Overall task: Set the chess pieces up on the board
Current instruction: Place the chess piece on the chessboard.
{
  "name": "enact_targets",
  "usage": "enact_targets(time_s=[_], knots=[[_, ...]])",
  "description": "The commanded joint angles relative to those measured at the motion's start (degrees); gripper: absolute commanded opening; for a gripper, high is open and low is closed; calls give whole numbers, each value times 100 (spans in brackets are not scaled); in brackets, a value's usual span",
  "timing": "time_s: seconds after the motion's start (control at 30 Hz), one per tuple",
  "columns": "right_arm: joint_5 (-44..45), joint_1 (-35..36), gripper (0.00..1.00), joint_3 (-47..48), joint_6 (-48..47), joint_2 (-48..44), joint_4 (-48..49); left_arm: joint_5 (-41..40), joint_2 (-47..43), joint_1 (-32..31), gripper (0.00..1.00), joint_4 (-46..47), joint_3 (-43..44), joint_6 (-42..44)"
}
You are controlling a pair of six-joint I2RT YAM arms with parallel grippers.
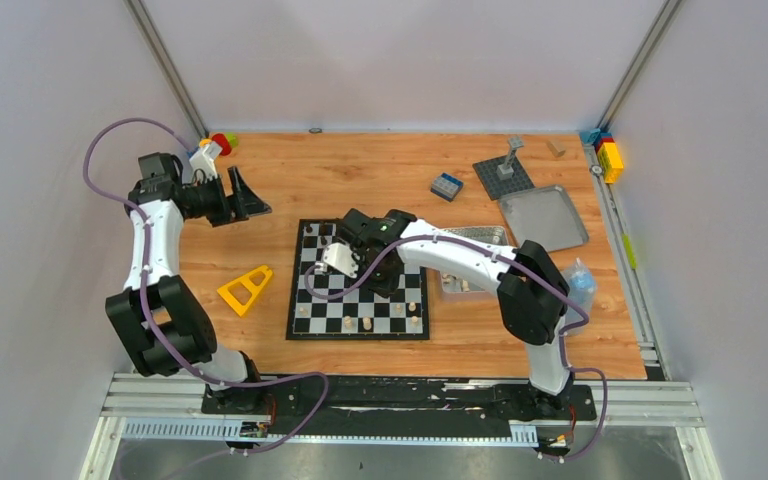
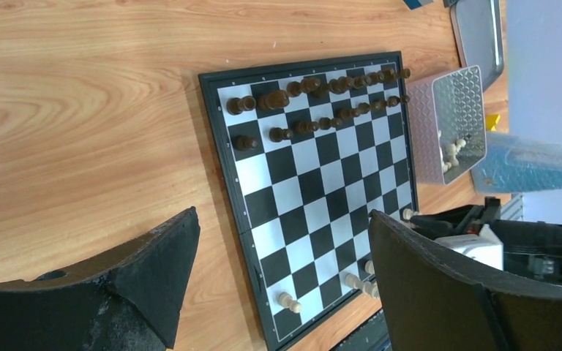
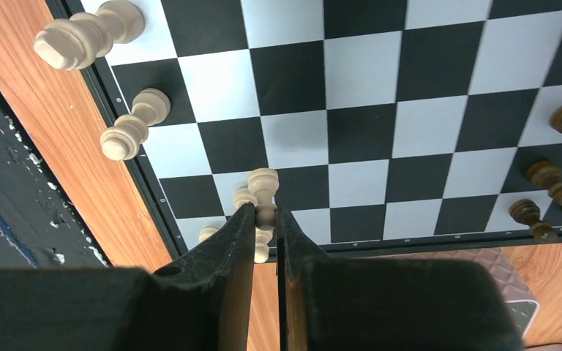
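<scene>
1. Wood-grain bench (image 1: 380,170) is seen boxed in by pale walls (image 1: 390,60), with the board (image 1: 310,285) laid at its centre.
2. At the board's 10 o'clock, the left end effector (image 1: 250,195) is held spread wide over bare wood, with nothing between its fingers. A yellow wedge (image 1: 245,289) is found at 9 o'clock.
3. Dark pieces (image 2: 322,95) are ranked along the board's 12 o'clock edge and a few pale pieces (image 1: 365,322) along its 6 o'clock edge. The middle ranks are bare.
4. One pale piece (image 3: 263,183) is pinched at the stem by the right end effector (image 3: 265,219), low over the 6 o'clock ranks, its axis seemingly near upright. The right arm is judged far nearer, and a straight descent is called for. Neighbouring pieces stand just beside, so room there is tight. Open room lies towards 12 o'clock.
5. At 3 o'clock, more pale pieces are held in a container (image 2: 454,110) just beside the board.
</scene>
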Motion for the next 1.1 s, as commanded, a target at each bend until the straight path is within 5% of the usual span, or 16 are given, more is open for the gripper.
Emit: enact_targets(time_s=[0.0, 1.07], knots=[[379, 170, 1, 419, -185, 227, -479, 204, -229, 41, 92, -67, -34, 283], [523, 517, 2, 657, -185, 812, -619, 378, -732, 46, 93, 187, -259, 256]])
